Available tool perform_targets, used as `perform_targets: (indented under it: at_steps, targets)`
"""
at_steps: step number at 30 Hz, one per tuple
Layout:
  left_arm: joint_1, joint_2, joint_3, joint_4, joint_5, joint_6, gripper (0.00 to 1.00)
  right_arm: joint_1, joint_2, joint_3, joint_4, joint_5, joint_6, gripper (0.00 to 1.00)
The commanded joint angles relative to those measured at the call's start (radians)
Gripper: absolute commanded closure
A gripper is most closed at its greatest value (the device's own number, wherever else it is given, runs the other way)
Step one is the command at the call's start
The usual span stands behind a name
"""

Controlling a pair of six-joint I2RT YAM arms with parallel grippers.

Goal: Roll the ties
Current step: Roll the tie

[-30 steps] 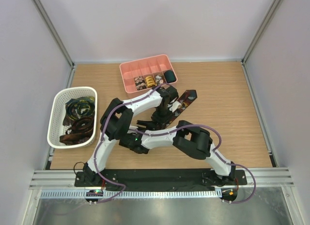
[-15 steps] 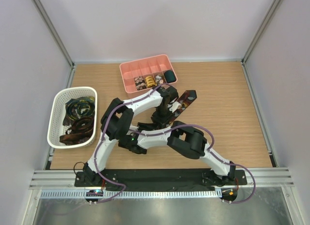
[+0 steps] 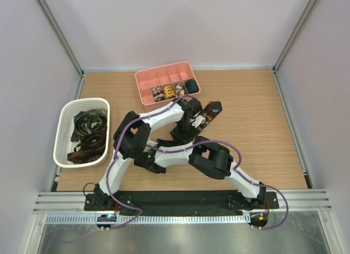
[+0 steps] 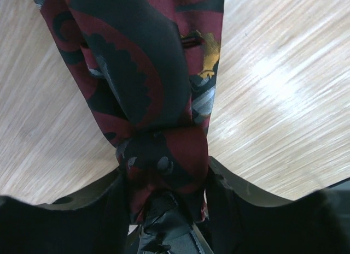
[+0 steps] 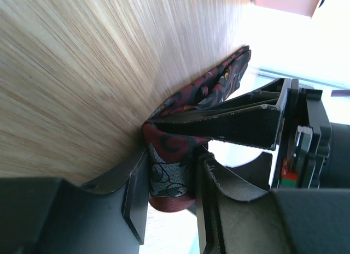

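Note:
A dark red tie with black and yellow print lies diagonally on the wooden table, its pointed end toward the far right. My left gripper comes down on its near end and is opening around it; in the left wrist view the tie bunches between the jaws. My right gripper meets it from the left and is shut on the folded end of the same tie. The left gripper's fingers show just above it. The near end is hidden under both grippers in the top view.
A pink divided tray at the back holds several coiled ties. A white mesh basket at the left holds loose ties. Walls close in the table on three sides.
My right arm's elbow and forearm have shifted slightly left, and its wrist has drawn in under the left gripper. The tie and left arm have barely moved.

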Motion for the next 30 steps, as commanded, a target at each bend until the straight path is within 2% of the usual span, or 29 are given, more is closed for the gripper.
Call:
perform_targets:
  at_steps: [1, 3, 15, 25, 28, 30]
  targets:
    - [-0.006, 0.061, -0.072, -0.001, -0.001, -0.002, 0.44, -0.021, -0.032, -0.034, 0.008, -0.159, 0.077, 0.95]
    - [-0.008, 0.027, -0.077, 0.027, -0.009, -0.002, 0.37, -0.02, -0.045, -0.038, 0.011, -0.17, 0.082, 0.96]
    - [-0.006, -0.142, -0.048, 0.187, -0.137, -0.006, 0.35, -0.004, -0.099, -0.066, 0.048, -0.257, 0.097, 0.97]
    - [0.001, -0.235, 0.133, 0.239, -0.147, -0.008, 0.32, -0.006, -0.124, -0.106, 0.092, -0.294, 0.094, 0.98]
    - [0.014, -0.312, 0.103, 0.295, -0.225, -0.037, 0.31, -0.009, -0.14, -0.121, 0.111, -0.32, 0.094, 0.99]
    - [0.036, -0.398, 0.002, 0.395, -0.261, -0.077, 0.27, -0.017, -0.159, -0.138, 0.131, -0.353, 0.091, 0.99]
